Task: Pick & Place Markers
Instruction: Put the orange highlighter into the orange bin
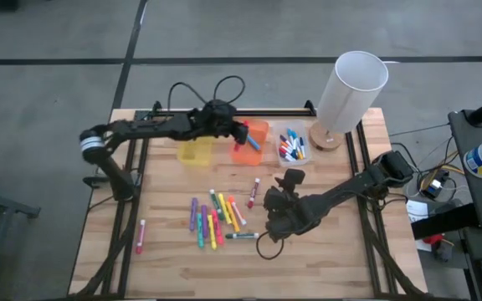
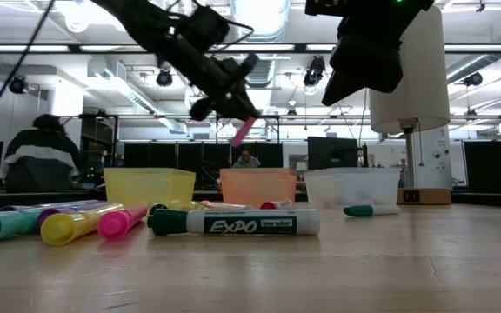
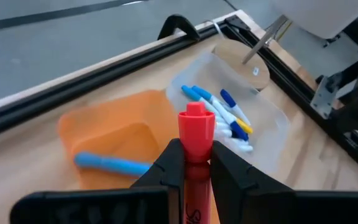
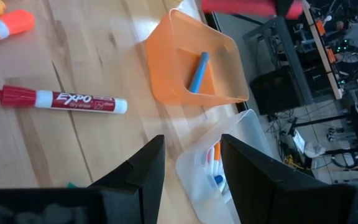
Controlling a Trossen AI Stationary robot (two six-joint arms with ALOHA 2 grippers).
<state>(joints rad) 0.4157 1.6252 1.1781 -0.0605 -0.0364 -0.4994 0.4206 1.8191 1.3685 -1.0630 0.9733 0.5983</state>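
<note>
My left gripper (image 1: 239, 131) hovers over the orange bin (image 1: 258, 153), shut on a red marker (image 3: 196, 127). A blue marker (image 3: 112, 164) lies inside that bin. Several more markers (image 1: 216, 219) lie loose on the table's middle. A pink one (image 1: 141, 236) lies apart to their left, and a red-and-white Expo marker (image 4: 61, 99) lies nearer the bins. My right gripper (image 4: 190, 163) stands open above the table right of the pile, pointing toward the bins, with nothing between its fingers. My left gripper pinches the red marker's barrel just behind the cap (image 3: 196, 169) between its two fingers. The marker lies across the fingers and its ends poke out on both sides. The fingers come from the table's left, slanting down. The marker is clear of everything, above the orange bin.
A yellow bin (image 1: 196, 151) stands left of the orange one. To its right stands a clear bin (image 1: 293, 147) holding several blue and white markers. A tall white cylinder (image 1: 351, 90) on a wooden base stands at the far right. A person sits in the room beyond (image 2: 42, 156).
</note>
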